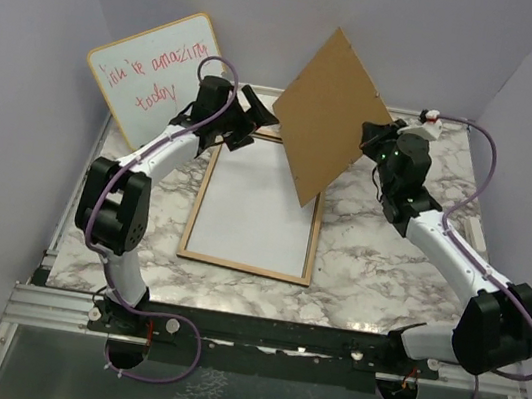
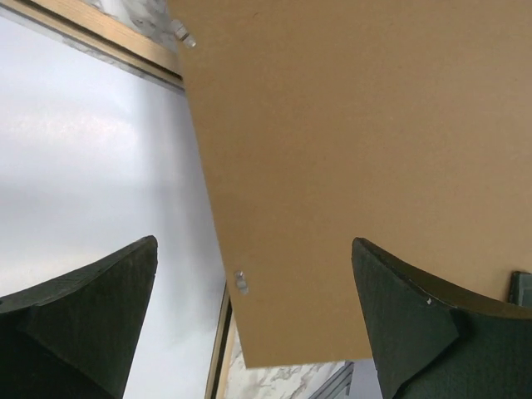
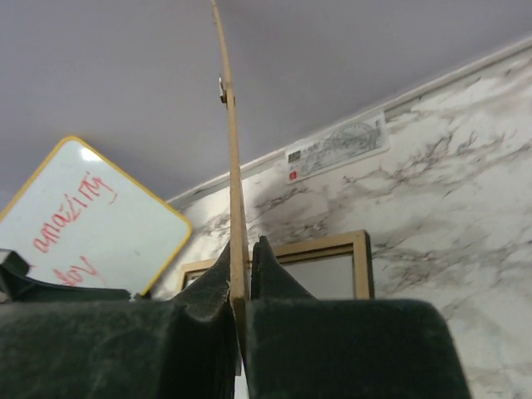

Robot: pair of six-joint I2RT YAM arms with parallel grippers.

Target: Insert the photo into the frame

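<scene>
1. Left gripper hangs wide open and empty above the frame, near its far rail.
2. The photo seems to lie inside already, white side up.
3. Right gripper pinches the board, tilted on edge; the next move is probably to lay it flat over the photo.

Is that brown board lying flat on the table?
No, the brown board stands steeply upright, pinched at its edge by the right gripper.
</scene>
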